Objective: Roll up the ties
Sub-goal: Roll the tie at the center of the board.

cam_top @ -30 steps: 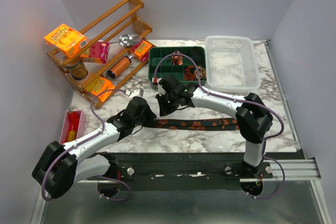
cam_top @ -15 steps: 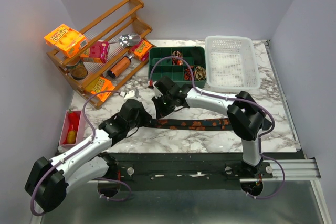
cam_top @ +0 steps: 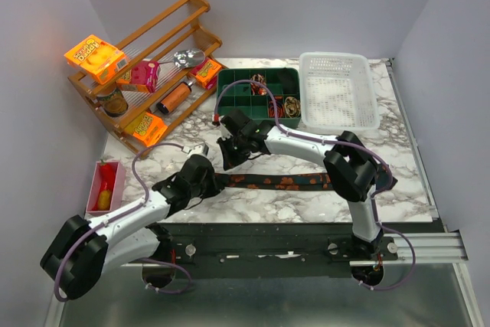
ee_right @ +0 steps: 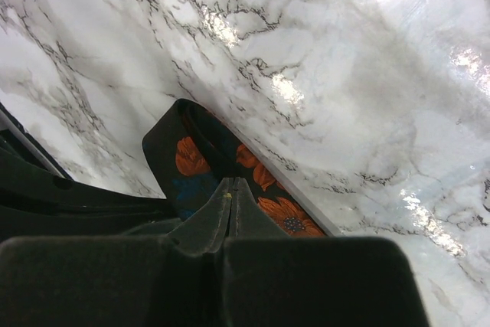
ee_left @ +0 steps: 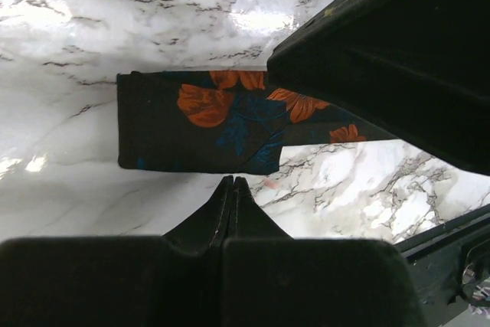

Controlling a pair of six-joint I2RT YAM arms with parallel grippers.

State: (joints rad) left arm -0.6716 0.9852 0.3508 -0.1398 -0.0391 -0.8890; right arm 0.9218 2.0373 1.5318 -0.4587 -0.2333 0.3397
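A dark tie (cam_top: 283, 182) with orange flowers lies flat and stretched out along the marble table's front. Its left end (ee_left: 191, 124) is squared off and looks folded over. My left gripper (ee_left: 232, 181) is shut, its tips just at the near edge of that end, with nothing between them; from above the left gripper (cam_top: 208, 181) sits at the tie's left tip. My right gripper (ee_right: 232, 181) is shut too, its tips resting over the tie end (ee_right: 191, 160), just behind the left gripper (cam_top: 228, 160). Small patterned coils (cam_top: 259, 84) lie in a green organiser.
The green organiser (cam_top: 230, 88) and a white basket (cam_top: 337, 93) stand at the back. A wooden rack (cam_top: 145, 74) with snack packets and jars is at the back left. A red bin (cam_top: 103, 185) sits at the left edge. The right arm (ee_left: 383, 51) fills the left wrist view's upper right.
My left gripper has closed and its arm has swung lower and toward the table's front, keeping its tips at the tie's left end. The right gripper has shifted slightly left. The tie has stayed flat.
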